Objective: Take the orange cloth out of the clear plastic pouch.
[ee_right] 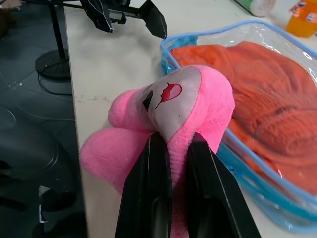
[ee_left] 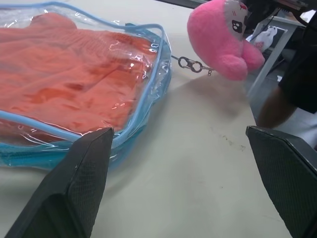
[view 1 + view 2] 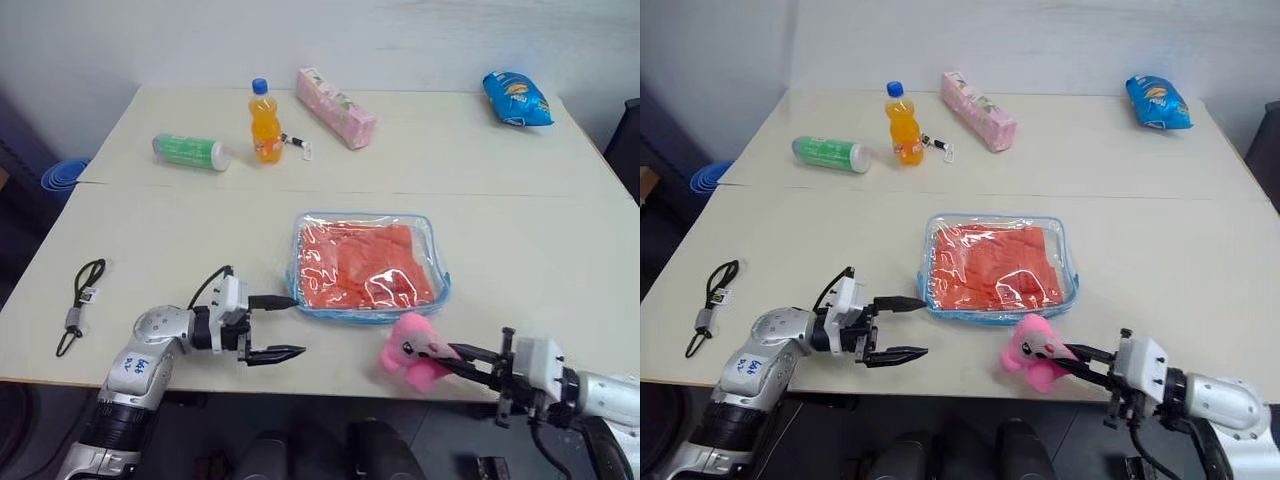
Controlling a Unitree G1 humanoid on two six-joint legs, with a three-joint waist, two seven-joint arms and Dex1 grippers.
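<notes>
A black cord (image 3: 79, 303) lies near the table's (image 3: 150, 220) left edge. The left gripper (image 3: 278, 328) hovers over the front of the table with its jaws spread wide and nothing between them, pointing right toward the pouch (image 3: 367, 266) and stopping just short of its near left corner. Farther back lie a green tube (image 3: 190, 152) on its side, an upright bottle (image 3: 265, 123) and a pink box (image 3: 336, 107).

The pouch lies flat at mid-table, its long axis running left to right, its front edge close to the near table edge. The cloth (image 3: 372, 267) is folded flat inside it, filling most of it and lying the same way.

Just right of the pouch's front corner, the right gripper (image 3: 462, 361) is clenched on a pink plush (image 3: 413, 351) and points left. A blue bag (image 3: 517, 98) sits at the far right corner.
</notes>
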